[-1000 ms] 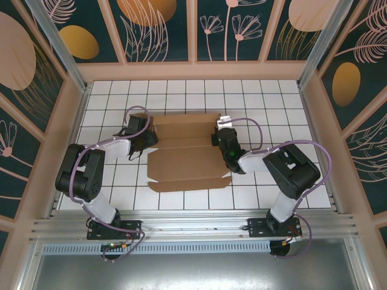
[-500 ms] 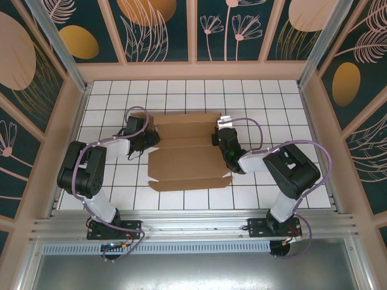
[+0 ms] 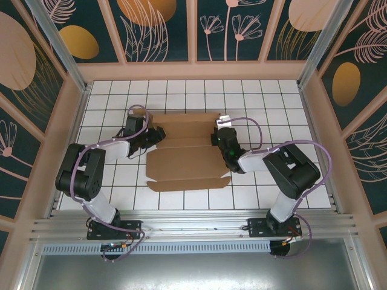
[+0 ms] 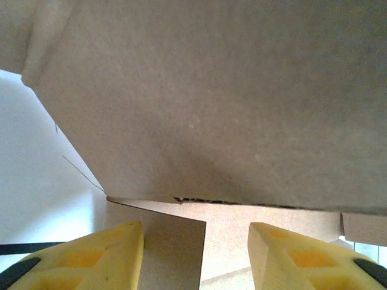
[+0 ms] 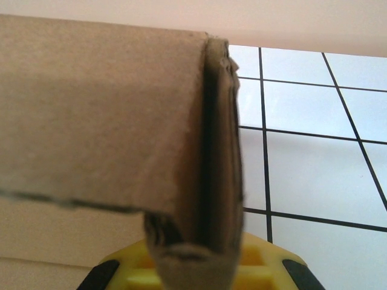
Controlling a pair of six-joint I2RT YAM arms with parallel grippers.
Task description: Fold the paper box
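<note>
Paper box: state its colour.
The paper box is plain brown cardboard with no print. It shows best in the top external view.

The box (image 3: 184, 160) fills the centre of the tabletop (image 3: 242, 90), with the left arm (image 3: 91, 169) and right arm (image 3: 290, 169) flanking it; free tiles lie along top and bottom, inside walls (image 3: 193, 70).

White tabletop (image 3: 272, 99) — black-gridded, floral wall panels (image 3: 242, 27)
</note>
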